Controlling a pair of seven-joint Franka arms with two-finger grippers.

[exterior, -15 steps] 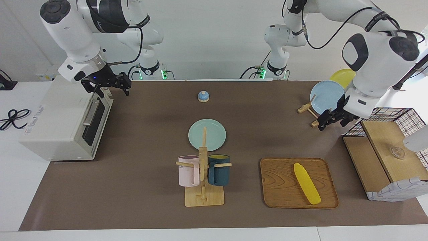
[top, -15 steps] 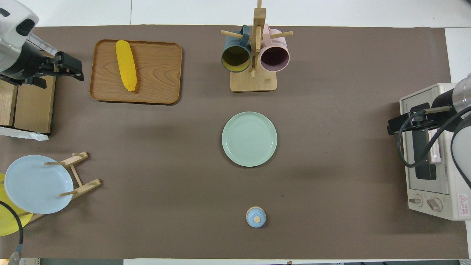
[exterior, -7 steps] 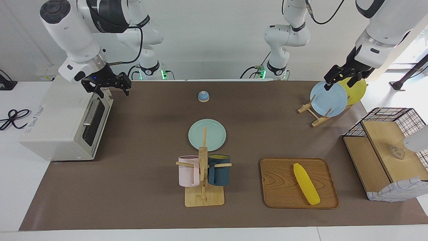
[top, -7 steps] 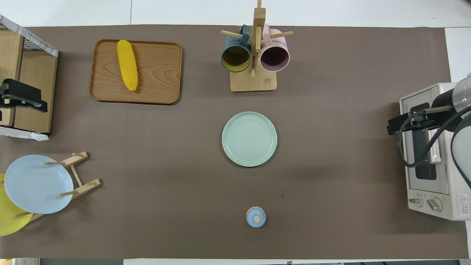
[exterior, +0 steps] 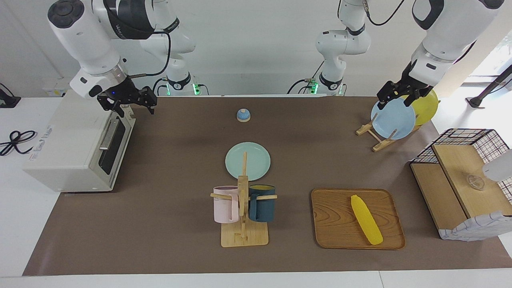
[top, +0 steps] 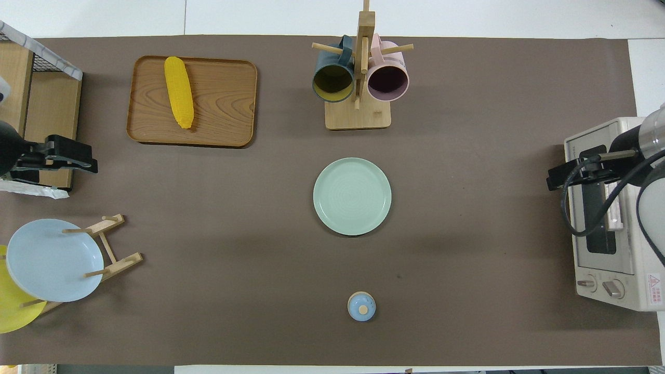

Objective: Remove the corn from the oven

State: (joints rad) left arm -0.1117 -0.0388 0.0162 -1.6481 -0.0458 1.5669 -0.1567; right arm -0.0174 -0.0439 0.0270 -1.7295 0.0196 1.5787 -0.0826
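Note:
The corn [exterior: 367, 219] [top: 178, 92] is a yellow cob lying on a wooden tray [exterior: 336, 236] [top: 223, 98] toward the left arm's end of the table. The off-white oven [exterior: 68, 148] [top: 631, 259] stands at the right arm's end with its dark glass door shut. My right gripper [exterior: 129, 108] [top: 563, 176] hangs open and empty over the oven's top front edge, just above the door handle. Raised in the air by the blue plate [exterior: 393, 118] [top: 52, 259] in its rack, my left gripper [exterior: 394, 100] [top: 85, 158] is open and holds nothing.
A green plate [exterior: 247, 161] [top: 352, 196] lies mid-table. A mug tree [exterior: 243, 212] [top: 358, 78] with a pink and a dark blue mug stands beside the tray. A wire-and-wood basket [exterior: 464, 180] [top: 31, 119] sits at the left arm's end. A small blue bell [exterior: 243, 115] [top: 361, 306] lies nearest the robots.
The left arm has lifted away from beside the basket and now hangs up by the plate rack. The corn stays on the tray. The right arm has not moved.

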